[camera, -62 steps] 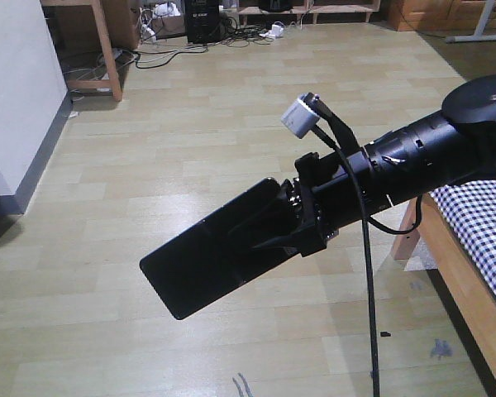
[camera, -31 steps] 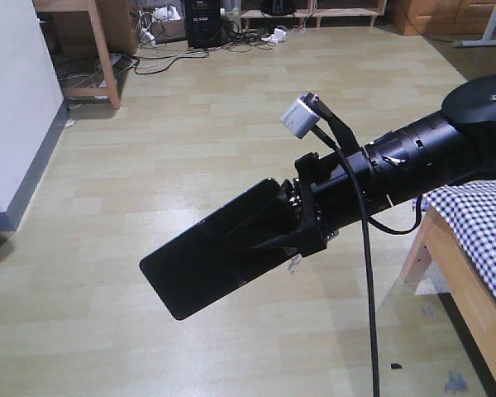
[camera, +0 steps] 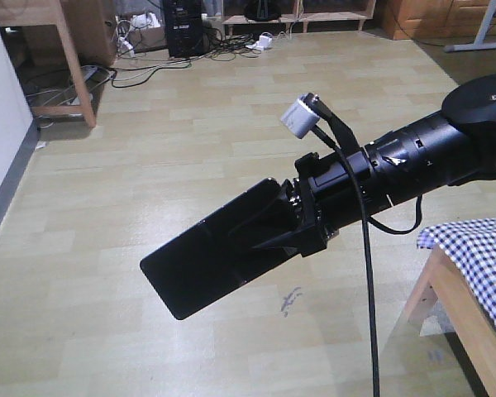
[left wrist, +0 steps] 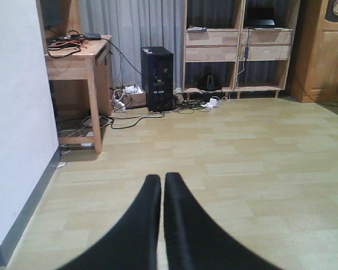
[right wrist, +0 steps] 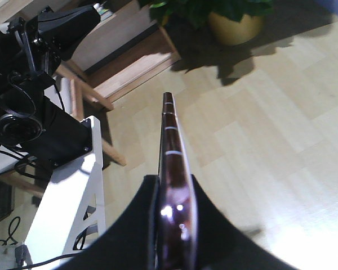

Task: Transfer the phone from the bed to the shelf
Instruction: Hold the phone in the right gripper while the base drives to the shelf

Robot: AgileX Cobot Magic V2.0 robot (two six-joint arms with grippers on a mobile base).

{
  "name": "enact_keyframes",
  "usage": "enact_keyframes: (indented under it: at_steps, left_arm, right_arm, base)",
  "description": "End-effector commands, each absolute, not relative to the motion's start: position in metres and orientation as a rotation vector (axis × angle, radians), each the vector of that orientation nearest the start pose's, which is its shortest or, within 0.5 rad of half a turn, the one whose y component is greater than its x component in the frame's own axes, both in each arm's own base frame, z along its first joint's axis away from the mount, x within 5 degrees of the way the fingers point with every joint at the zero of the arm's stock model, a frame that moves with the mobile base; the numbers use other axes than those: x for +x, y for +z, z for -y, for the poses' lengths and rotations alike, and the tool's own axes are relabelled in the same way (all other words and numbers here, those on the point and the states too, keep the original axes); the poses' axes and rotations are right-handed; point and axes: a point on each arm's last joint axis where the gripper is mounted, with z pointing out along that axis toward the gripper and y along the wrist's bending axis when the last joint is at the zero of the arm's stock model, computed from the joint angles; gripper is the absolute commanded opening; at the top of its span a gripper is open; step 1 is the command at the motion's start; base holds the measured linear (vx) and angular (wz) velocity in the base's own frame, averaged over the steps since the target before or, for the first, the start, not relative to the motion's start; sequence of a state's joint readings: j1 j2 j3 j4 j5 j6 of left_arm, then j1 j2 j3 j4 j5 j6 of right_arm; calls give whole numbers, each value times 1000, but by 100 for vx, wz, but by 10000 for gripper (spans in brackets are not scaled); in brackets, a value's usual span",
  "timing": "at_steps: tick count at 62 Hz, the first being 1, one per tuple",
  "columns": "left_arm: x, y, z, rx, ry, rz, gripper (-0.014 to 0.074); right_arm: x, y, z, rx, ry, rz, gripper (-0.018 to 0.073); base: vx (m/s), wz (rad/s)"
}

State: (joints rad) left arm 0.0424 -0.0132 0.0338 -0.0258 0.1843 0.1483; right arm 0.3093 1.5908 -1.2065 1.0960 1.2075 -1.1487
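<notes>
Phone point(camera: 207, 269) hangs over the floor point(camera: 149, 149) at the left of the front view, already off the bed point(camera: 479, 248), whose check cover shows at the far right. Your right gripper point(camera: 264, 236) has its jaws clamped on the phone's near end. You're in the carry step, I judge. Your left gripper point(left wrist: 162, 179) has its jaws pressed together on nothing. Its wrist view shows the shelf point(left wrist: 214, 53) well across the room, right of the computer tower point(left wrist: 158, 79). Next you likely need to drive there and level the phone with an open compartment.
</notes>
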Motion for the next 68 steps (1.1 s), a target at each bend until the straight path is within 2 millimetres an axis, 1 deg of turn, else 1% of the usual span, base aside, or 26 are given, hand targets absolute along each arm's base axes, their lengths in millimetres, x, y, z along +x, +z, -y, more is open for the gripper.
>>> enact_keyframes:
  at_steps: [1, 33, 68]
  left_arm:
    - [55, 200, -2, 58, 112, -1581, 1]
    - [55, 200, -2, 58, 112, -1581, 1]
    - [55, 200, -2, 58, 112, -1581, 1]
  right_arm:
    - [260, 333, -168, -1238, 1308, -1945, -2]
    - [260, 333, -168, -1238, 1308, -1945, -2]
    - [260, 333, -168, -1238, 1308, -1945, -2]
  base:
    - [38, -9]
    - [40, -8]
    - [47, -9]
